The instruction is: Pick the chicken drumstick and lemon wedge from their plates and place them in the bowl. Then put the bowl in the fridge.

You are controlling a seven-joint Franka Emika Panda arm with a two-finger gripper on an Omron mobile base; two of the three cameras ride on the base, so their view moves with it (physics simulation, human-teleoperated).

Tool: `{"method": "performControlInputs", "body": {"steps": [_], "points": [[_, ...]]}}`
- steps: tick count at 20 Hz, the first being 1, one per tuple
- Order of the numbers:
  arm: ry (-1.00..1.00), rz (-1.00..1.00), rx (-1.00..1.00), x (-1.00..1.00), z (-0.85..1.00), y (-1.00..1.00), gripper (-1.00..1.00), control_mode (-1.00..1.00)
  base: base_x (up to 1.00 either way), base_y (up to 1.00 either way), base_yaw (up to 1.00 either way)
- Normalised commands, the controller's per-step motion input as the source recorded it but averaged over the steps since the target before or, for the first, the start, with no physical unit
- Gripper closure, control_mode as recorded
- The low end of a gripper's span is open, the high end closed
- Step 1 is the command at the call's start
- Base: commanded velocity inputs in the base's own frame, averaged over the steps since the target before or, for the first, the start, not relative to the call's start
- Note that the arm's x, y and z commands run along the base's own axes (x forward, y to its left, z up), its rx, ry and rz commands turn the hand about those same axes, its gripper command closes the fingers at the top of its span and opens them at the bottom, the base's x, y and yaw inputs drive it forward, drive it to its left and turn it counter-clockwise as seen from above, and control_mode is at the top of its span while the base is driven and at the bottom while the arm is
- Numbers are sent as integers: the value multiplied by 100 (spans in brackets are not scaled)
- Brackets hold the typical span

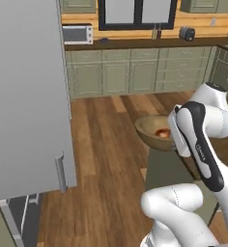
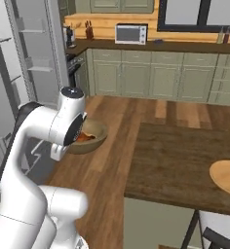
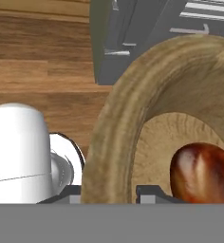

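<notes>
Kitchen floor lay under the bowl (image 3: 133, 123) — the pincer (image 3: 109, 192) gripped its rim, carried clear of the counter (image 2: 185, 165). Chicken drumstick (image 3: 201, 173) sat inside; lemon wedge not discernible. Fridge (image 1: 24, 96) stood open — shelving the bowl remained.

The open fridge door (image 1: 29, 96) stands to the left of the carried bowl (image 1: 152, 131); bare wooden floor (image 1: 106, 159) lies between them, and the table (image 2: 185, 165) edge crowds the right.

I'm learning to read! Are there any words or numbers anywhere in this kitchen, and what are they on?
No words or numbers can be read anywhere.
Microwave: its front shows no readable label.
Robot arm: a tiny mark on its dark band, too small to read.
Bowl, fridge door: plain, no writing.
</notes>
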Motion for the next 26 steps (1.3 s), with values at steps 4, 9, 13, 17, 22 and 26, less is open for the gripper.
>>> {"method": "performControlInputs", "body": {"steps": [4, 9, 13, 17, 22, 26], "points": [[0, 0, 0, 0, 0, 0, 100, 100, 86, 25, -3], [0, 0, 0, 0, 0, 0, 100, 100, 46, 43, 0], [0, 0, 0, 0, 0, 0, 100, 100, -21, 56, 2], [0, 0, 0, 0, 0, 0, 100, 100, -16, 45, 4], [0, 0, 0, 0, 0, 0, 100, 100, 35, 13, 5], [0, 0, 0, 0, 0, 0, 100, 100, 84, 0, 5]]}}
